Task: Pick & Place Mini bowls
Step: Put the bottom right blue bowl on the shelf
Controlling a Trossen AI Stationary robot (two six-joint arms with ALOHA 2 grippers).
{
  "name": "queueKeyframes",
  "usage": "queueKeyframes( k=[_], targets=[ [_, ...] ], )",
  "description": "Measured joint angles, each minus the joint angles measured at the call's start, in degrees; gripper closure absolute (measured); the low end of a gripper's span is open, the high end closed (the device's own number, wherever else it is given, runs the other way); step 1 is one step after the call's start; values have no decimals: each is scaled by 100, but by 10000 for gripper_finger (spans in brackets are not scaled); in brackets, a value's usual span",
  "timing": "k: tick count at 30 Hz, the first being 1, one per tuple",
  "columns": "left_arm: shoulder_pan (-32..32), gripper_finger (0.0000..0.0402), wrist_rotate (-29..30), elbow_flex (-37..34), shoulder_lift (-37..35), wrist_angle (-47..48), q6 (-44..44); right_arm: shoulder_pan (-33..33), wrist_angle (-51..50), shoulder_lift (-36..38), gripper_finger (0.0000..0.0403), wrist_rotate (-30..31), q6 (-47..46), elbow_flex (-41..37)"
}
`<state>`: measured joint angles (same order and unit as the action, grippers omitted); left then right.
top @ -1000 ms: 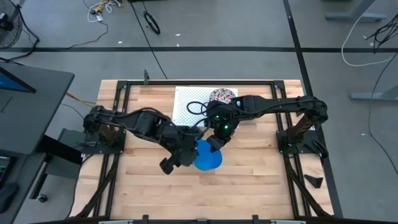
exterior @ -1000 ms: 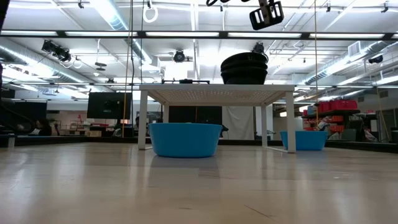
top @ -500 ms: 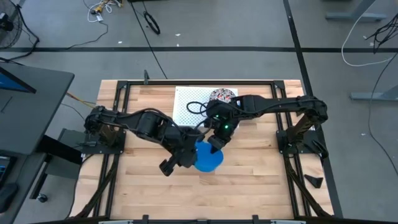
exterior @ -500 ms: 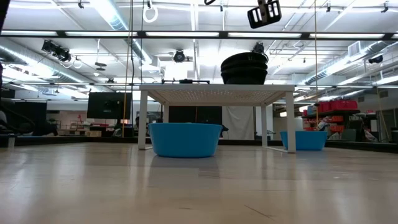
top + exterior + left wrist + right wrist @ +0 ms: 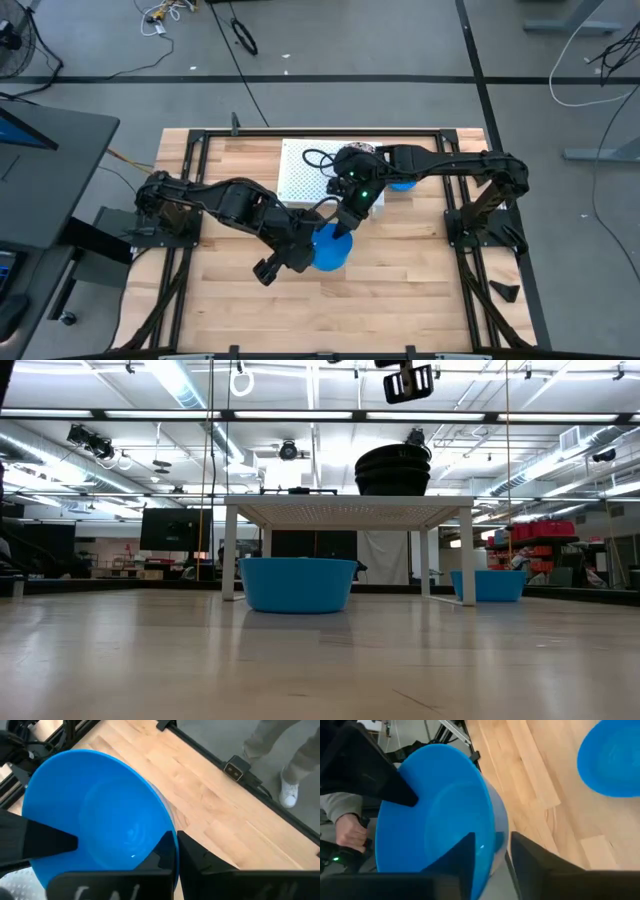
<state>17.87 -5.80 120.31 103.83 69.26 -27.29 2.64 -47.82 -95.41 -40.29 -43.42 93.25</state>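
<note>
A plain blue mini bowl [image 5: 332,252] hangs over the table's middle, above what the low view covers. My left gripper [image 5: 310,244] is shut on the bowl's left rim. My right gripper [image 5: 492,845] is open at the far rim, one finger inside and one outside. A second blue bowl [image 5: 403,183] rests on the table right of the white rack [image 5: 310,172]. A third blue bowl [image 5: 295,582] sits in front of the rack. The patterned bowls [image 5: 356,153] are stacked on the rack's far right corner. My left gripper pinches the bowl's rim [image 5: 167,827], one finger [image 5: 162,851] inside and one [image 5: 200,856] outside. It comes slanting from the table's near left. The bowl is tilted and clear of the table. My right gripper straddles the far rim [image 5: 500,832]; whether it touches, I cannot tell.
The rack stands on legs at the table's far middle. A black frame [image 5: 470,230] runs along the table's edges. A person's legs [image 5: 285,765] and hand [image 5: 347,832] show beyond the table. Bare wood [image 5: 400,300] lies near and right of the held bowl.
My right gripper has drawn a little toward the table's far edge and left, and its arm has swung off the second blue bowl, which now shows. The held bowl has shifted slightly toward the table's left with my left gripper.
</note>
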Motion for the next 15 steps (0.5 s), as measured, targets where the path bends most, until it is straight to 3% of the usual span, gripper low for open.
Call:
queueKeyframes(
  k=[7,15],
  targets=[
    [-9,397,341,2,-46,416,367,551,119,37,208,-214,316,-2],
    [-207,397,307,2,-51,1044,1204,1144,410,274,184,-70,560,-4]
  ],
)
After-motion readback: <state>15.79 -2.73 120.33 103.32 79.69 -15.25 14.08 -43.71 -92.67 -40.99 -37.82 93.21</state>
